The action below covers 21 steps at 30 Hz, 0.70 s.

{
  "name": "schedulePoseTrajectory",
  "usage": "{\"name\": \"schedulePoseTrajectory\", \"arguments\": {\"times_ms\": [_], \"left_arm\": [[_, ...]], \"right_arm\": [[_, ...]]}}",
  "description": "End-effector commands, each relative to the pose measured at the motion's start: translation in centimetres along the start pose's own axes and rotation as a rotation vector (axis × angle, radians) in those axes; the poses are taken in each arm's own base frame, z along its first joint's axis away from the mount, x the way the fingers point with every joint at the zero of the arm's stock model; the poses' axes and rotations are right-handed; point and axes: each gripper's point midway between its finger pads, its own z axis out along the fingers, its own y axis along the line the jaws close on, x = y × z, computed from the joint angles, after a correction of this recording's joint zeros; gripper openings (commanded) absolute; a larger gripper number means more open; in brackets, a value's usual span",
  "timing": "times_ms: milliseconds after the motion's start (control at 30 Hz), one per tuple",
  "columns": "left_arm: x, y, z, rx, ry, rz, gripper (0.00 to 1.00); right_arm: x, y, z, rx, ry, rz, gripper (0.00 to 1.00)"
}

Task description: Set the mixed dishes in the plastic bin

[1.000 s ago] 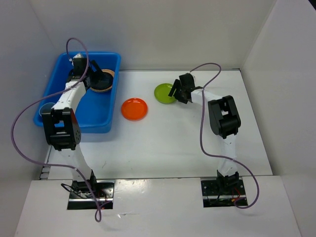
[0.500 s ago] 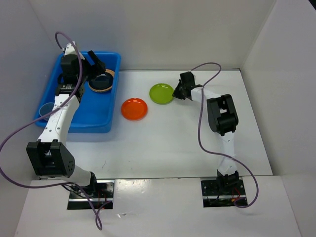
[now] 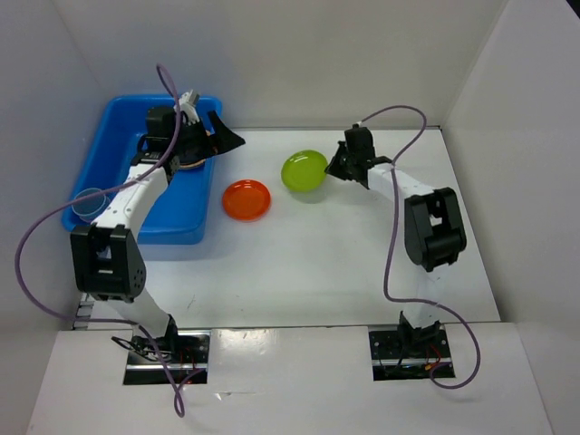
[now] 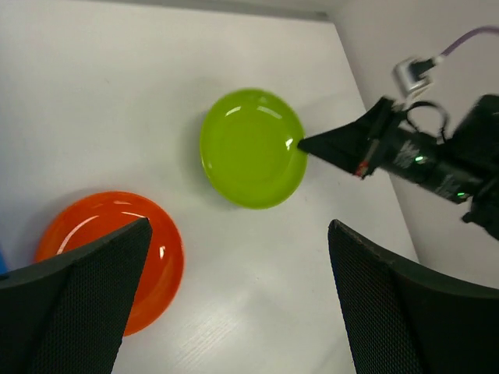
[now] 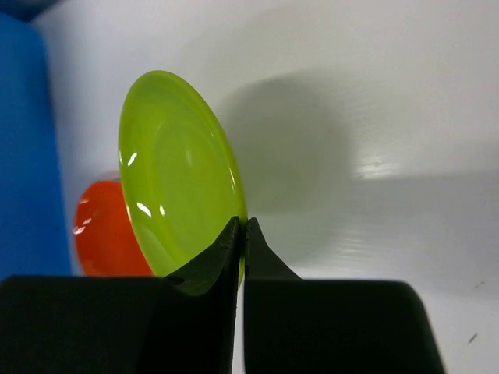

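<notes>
In the top view the plastic bin (image 3: 136, 195) sits at 10 o'clock on the bench (image 3: 308, 263), with its left wall close to the side wall of the enclosure (image 3: 36, 109); a blue cup (image 3: 88, 203) stands at the bin's 8 o'clock corner; the left tool (image 3: 224, 131) hangs over the bin's 2 o'clock corner, past the rim, its jaws spread wide with nothing between them; the orange plate (image 3: 246, 199) lies flat on the bench just right of the bin's right wall, apart from it; the lime-green plate (image 3: 304, 170) sits at 2 o'clock from the orange one, near it but not touching; the right tool (image 3: 337, 168) is pinched tight on the lime-green plate's 3 o'clock rim, and the right wrist view shows the plate (image 5: 175, 171) tilted up on edge, casting a shadow on the bench; from both plates toward 6 o'clock the bench runs open as far as the arm bases; the surface is matt white, with plain white walls at the back and on both sides.
</notes>
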Motion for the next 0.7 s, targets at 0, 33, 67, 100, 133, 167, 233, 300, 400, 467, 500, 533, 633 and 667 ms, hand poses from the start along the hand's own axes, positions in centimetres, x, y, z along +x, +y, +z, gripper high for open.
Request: {"name": "schedulePoseTrajectory", "arguments": {"times_ms": [0, 33, 67, 100, 133, 167, 233, 300, 400, 467, 500, 533, 633, 667], "left_arm": [[1.0, -2.5, 1.8, 0.199, 0.08, -0.007, 1.0], [1.2, -3.0, 1.9, 0.238, 0.096, -0.01, 1.0], [1.6, -3.7, 2.2, 0.273, 0.11, -0.017, 1.0], [1.7, -4.3, 2.6, 0.314, 0.105, 0.001, 1.0], [2.0, -4.6, 2.6, 0.347, 0.121, 0.006, 1.0], [2.2, -5.1, 2.9, 0.365, 0.133, 0.01, 1.0], [2.9, -5.3, 3.5, 0.393, 0.164, -0.004, 1.0], [3.3, -5.6, 4.0, 0.42, 0.188, -0.004, 1.0], [3.2, -6.6, 3.9, 0.459, 0.184, -0.011, 1.0], [3.2, -6.7, 3.9, 0.473, 0.179, -0.007, 1.0], [3.1, -6.8, 3.9, 0.476, 0.175, -0.01, 1.0], [3.2, -6.9, 3.8, 0.484, 0.181, -0.009, 1.0], [3.8, -7.9, 4.1, 0.517, 0.2, 0.003, 1.0], [4.2, -8.1, 4.4, 0.519, 0.215, -0.005, 0.98]], "right_arm": [[-5.4, 6.0, -6.4, -0.177, -0.18, -0.082, 0.0], [-6.3, 6.8, -8.1, -0.202, -0.214, -0.084, 0.0], [-6.0, 7.4, -8.8, -0.215, -0.216, -0.1, 0.0], [-6.3, 8.3, -9.7, -0.239, -0.237, -0.117, 0.0], [-6.6, 8.9, -11.1, -0.264, -0.251, -0.121, 0.0], [-6.1, 9.6, -11.7, -0.288, -0.242, -0.129, 0.0], [-6.4, 11.4, -13.7, -0.335, -0.274, -0.151, 0.0], [-6.3, 12.2, -14.6, -0.357, -0.284, -0.168, 0.0], [-5.9, 13.1, -15.5, -0.371, -0.287, -0.185, 0.0], [-6.0, 13.3, -16.0, -0.384, -0.289, -0.187, 0.0], [-5.9, 13.5, -16.0, -0.391, -0.284, -0.189, 0.0], [-5.9, 13.5, -16.0, -0.391, -0.284, -0.189, 0.0], [-5.3, 14.0, -16.1, -0.414, -0.267, -0.198, 0.0], [-5.0, 14.3, -16.2, -0.42, -0.262, -0.202, 0.0]]}}
